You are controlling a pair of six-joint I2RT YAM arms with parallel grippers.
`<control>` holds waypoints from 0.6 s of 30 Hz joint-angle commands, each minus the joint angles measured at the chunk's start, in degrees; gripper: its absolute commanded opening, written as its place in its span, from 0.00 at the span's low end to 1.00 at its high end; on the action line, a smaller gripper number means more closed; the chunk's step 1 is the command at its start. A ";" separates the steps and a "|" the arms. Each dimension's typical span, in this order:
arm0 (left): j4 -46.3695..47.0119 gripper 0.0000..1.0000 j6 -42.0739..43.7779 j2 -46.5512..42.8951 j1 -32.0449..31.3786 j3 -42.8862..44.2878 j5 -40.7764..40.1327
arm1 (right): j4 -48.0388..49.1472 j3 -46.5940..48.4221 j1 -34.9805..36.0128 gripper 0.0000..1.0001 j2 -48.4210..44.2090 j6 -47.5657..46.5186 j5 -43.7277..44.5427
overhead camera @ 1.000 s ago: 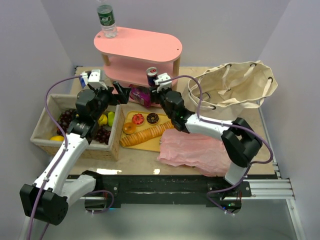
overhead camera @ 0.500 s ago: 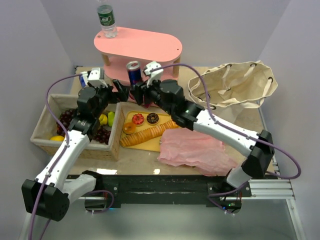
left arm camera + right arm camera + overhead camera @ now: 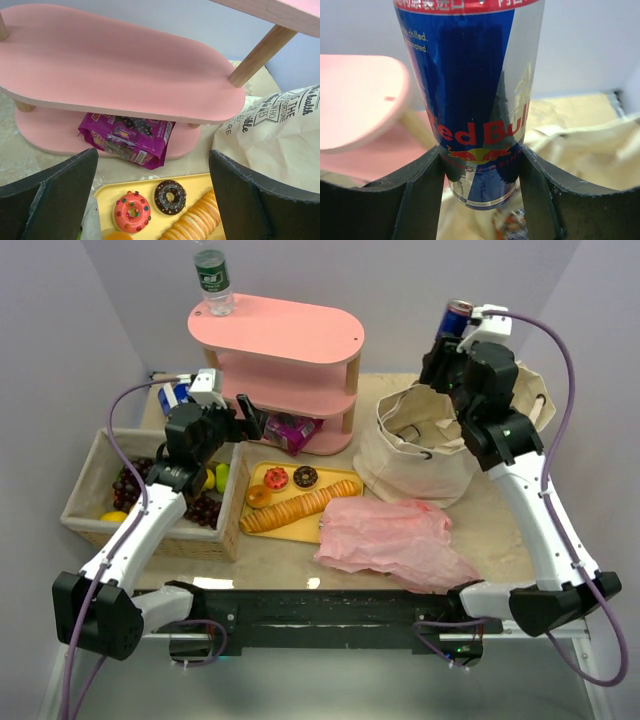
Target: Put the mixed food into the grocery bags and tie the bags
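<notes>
A blue and silver drink can [image 3: 456,317] [image 3: 470,100] hangs upright over the mouth of the beige canvas bag [image 3: 420,455] [image 3: 590,145], and my right gripper [image 3: 450,338] [image 3: 480,165] is shut on it. Below the can, inside the bag, part of a packet [image 3: 510,225] shows. The pink plastic bag [image 3: 390,540] lies flat at the front. By the lower shelf my left gripper [image 3: 245,420] [image 3: 152,152] stands open and holds nothing. A purple snack packet [image 3: 290,432] [image 3: 127,140] lies under the shelf ahead of it. The water bottle [image 3: 212,280] stands on the top shelf.
The pink three-tier shelf [image 3: 275,330] stands at the back. A yellow tray [image 3: 295,527] holds two doughnuts and a long loaf of bread. The woven basket [image 3: 85,490] at the left holds grapes and fruit. A small blue carton [image 3: 172,395] sits behind the left gripper.
My right arm has carried the can from the shelf up and right to above the canvas bag, which now stands upright. The left gripper has shifted slightly right and stayed open.
</notes>
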 commanded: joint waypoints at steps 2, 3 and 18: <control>1.24 0.97 1.61 1.59 -0.09 3.96 2.85 | -12.06 -0.84 -7.75 0.00 0.80 9.34 -2.95; 0.80 0.97 1.61 1.85 -0.09 4.58 3.03 | -13.21 -1.72 -7.85 0.00 0.45 10.32 -2.78; -3.42 0.97 0.12 1.86 -0.09 4.49 -3.03 | -17.53 -14.02 -7.94 0.00 5.10 21.94 -8.75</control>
